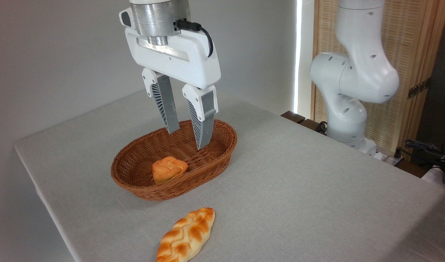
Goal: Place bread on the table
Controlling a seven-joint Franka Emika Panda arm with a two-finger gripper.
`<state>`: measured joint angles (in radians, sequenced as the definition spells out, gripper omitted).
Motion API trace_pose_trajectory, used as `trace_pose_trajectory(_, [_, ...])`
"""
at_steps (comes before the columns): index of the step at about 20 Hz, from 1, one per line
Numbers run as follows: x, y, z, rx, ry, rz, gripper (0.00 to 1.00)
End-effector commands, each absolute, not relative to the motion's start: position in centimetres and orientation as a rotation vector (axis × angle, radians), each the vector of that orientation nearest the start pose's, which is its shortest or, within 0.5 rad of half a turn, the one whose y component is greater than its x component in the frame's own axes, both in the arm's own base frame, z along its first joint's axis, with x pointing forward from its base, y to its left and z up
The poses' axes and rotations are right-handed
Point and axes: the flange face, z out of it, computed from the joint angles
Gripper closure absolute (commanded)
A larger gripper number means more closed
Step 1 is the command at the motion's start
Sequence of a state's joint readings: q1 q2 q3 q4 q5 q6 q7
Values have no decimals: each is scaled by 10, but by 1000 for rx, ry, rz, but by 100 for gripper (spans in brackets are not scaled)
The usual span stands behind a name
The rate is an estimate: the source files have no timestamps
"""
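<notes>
Grey-clothed table (299, 174), arm upright over the basket (222, 153), empty jaws apart above the bread (169, 168).

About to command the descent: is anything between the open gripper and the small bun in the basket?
Nothing visible. The gripper hangs open and empty above the wicker basket. The bun lies uncovered inside, toward the near rim. The braided loaf lies outside on the table, away from the approach.

One bread (169, 169), one braided loaf (186, 235), one wicker basket (215, 160), one table (299, 189)
</notes>
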<state>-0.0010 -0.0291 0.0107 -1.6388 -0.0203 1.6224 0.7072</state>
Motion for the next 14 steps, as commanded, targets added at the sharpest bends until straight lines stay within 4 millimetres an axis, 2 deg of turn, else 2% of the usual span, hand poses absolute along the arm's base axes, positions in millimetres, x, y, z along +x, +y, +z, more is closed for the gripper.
trace_pose_trajectory(1, [542,-3,617,-2979,1116,-12,0])
trace_pose_trajectory(12, [544,-8,619,-2977,1112,-45,0])
trace_pose_trajectory(14, [543,-30,617,-2986,1168,-57,0])
